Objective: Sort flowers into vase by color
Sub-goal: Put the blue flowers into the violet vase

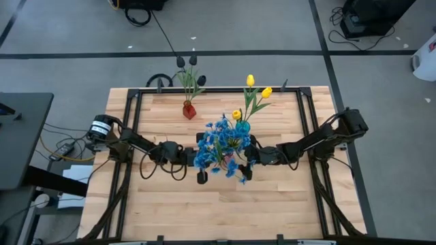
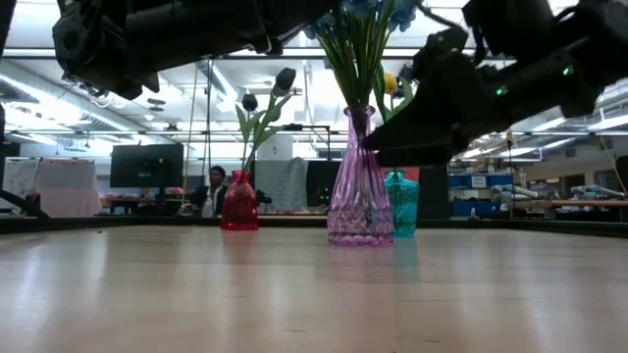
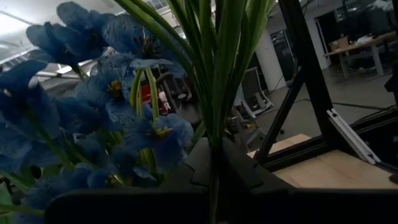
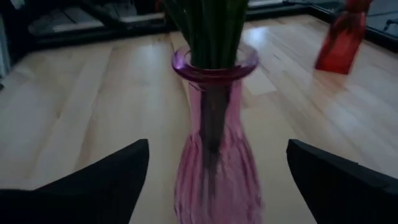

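Blue flowers (image 1: 221,146) are standing in a pink ribbed glass vase (image 2: 359,186) near the middle of the light wooden table (image 1: 204,211). The left gripper (image 1: 201,158) is sitting pressed together around their green stems (image 3: 214,74) above the vase mouth, while the right gripper (image 4: 217,171) is hanging spread wide on either side of the vase, not touching it. Yellow tulips (image 1: 253,92) are rising from a teal vase (image 2: 401,203) just behind the pink one, toward the far edge. Dark tulips (image 1: 188,64) are leaning out of a red vase (image 1: 189,109) near the far edge, left of centre. Black framing (image 1: 129,129) is running along the table's edges. Beyond the far edge, an office room is showing ceiling lights, a dark monitor (image 2: 146,165), desks and a seated person (image 2: 214,186).
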`<state>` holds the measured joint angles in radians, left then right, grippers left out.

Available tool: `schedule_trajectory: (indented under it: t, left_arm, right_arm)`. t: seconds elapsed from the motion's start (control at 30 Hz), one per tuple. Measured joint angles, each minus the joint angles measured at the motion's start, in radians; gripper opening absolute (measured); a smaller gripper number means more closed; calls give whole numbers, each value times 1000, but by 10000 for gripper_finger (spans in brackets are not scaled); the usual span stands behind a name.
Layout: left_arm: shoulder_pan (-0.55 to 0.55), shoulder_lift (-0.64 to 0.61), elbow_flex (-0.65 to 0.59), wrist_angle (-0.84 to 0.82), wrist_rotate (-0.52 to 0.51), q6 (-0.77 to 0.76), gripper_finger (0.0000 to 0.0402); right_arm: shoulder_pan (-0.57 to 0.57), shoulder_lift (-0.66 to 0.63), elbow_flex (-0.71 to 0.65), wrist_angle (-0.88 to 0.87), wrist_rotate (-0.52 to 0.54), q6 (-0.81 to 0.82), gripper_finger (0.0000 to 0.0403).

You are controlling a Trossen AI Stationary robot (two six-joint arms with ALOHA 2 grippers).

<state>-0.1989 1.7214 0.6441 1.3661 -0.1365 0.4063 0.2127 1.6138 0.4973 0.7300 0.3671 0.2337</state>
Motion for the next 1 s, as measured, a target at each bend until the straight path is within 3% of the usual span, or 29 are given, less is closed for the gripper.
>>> schedule_trajectory:
  t: [0.27,0.67,0.87,1.0]
  left_arm:
    - [0,-2,2,-44,-22,-36,17]
    - [0,-2,9,-55,-106,-69,17]
    - [1,-1,26,-68,-114,-98,17]
    - [1,-1,27,-78,-176,-117,17]
  right_arm:
    - [-13,213,1,273,24,-26,382]
    - [-40,344,41,347,35,-4,288]
    - [-37,342,45,337,35,-1,302]
    - [-37,341,45,336,30,1,312]
